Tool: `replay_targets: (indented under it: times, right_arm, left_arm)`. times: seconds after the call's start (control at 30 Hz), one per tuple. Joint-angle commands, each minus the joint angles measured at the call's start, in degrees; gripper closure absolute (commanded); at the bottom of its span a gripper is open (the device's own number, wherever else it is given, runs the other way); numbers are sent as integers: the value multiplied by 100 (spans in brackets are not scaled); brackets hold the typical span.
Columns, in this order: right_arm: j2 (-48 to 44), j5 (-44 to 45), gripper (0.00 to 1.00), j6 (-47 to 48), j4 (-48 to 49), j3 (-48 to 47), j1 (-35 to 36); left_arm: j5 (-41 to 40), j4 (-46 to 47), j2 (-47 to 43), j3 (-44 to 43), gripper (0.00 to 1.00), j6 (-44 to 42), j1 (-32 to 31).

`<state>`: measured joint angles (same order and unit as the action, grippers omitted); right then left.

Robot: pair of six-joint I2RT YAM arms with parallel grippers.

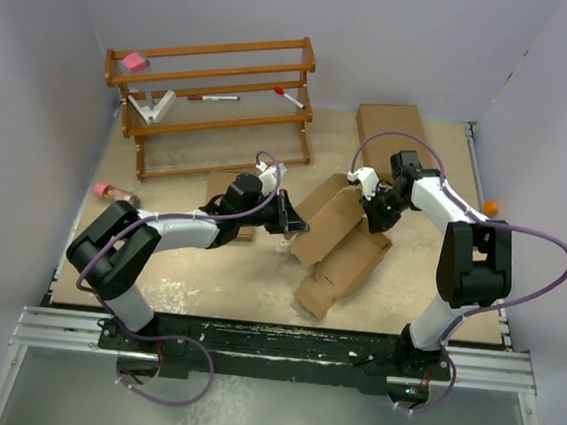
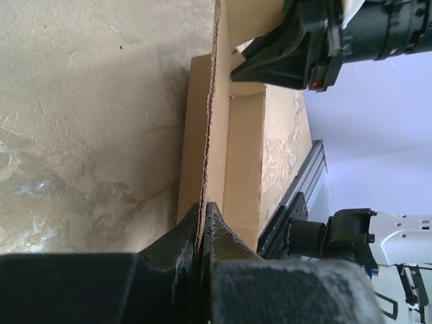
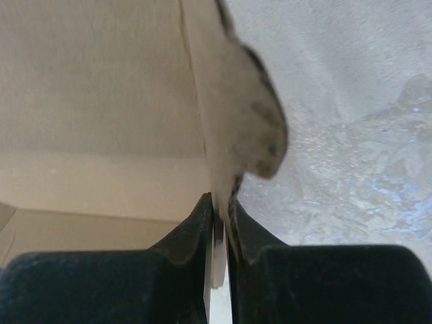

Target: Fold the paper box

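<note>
The paper box [image 1: 336,240] is a brown cardboard blank, partly folded, lying mid-table between the two arms. My left gripper [image 1: 290,216] is shut on its left wall, whose raw edge runs up between the jaws in the left wrist view [image 2: 209,135]. My right gripper [image 1: 372,209] is shut on a flap at the box's upper right. In the right wrist view that flap [image 3: 229,121] stands edge-on between the jaws, with the box's inside panel [image 3: 94,101] to its left. The right gripper also shows in the left wrist view [image 2: 270,57].
A wooden rack [image 1: 214,95] holding a pink block, markers and a white piece stands at the back left. A flat brown box [image 1: 392,133] lies at the back right, another [image 1: 225,192] lies under my left arm. A pink item [image 1: 115,193] lies left, an orange one [image 1: 491,206] right.
</note>
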<state>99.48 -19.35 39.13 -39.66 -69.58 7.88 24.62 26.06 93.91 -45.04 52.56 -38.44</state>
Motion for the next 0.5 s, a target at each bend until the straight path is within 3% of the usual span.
replay_targets:
  times: [0.0,0.47]
  right_arm:
    - [-260,-94,87,-95,396,307,21]
    - [-386,44,79,-55,728,778,55]
  left_arm:
    - [-230,326,0,57,96,30,-15]
    - [-253,75,-58,-96,96,-386,-27]
